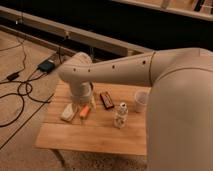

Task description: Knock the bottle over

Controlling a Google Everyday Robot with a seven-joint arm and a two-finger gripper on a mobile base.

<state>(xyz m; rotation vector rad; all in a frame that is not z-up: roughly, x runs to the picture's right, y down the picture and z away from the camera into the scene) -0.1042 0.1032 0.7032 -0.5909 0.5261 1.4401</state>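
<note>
The bottle point(120, 116) is small and clear with a white cap and a pale label. It stands upright near the middle of the wooden table point(100, 136). My gripper point(83, 104) hangs below the arm's wrist over the left part of the table, to the left of the bottle and clearly apart from it. It sits well above a small orange object point(84, 112). My pale arm point(125, 67) reaches in from the right across the back of the table.
A white translucent cup point(140, 101) stands to the right of the bottle, toward the back. A dark snack bar point(106, 100) lies behind the bottle. A pale packet point(68, 112) lies at the left. Cables and a power box point(46, 65) lie on the floor at the left.
</note>
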